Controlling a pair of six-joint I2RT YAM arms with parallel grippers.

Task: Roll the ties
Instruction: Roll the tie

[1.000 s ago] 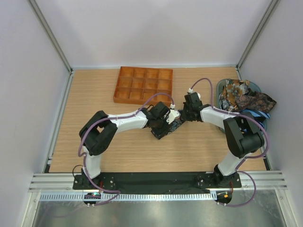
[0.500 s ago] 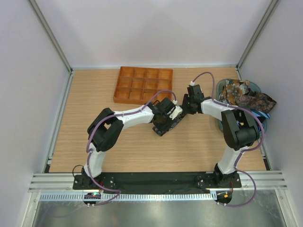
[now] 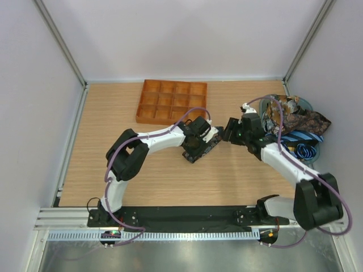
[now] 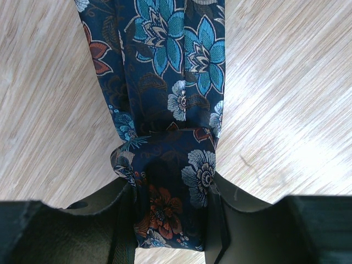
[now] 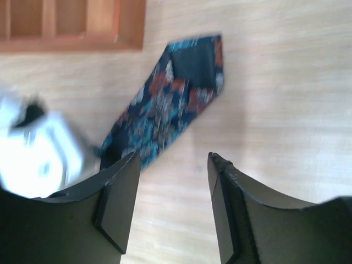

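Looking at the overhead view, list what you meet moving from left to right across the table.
Orange tray → floral tie lying on the table → right gripper → heap of ties at the right edge.

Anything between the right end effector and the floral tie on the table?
Nothing: in the right wrist view, only bare table separates the open right end effector from the floral tie.

Bright, even light; right wrist view seemingly motion-blurred.
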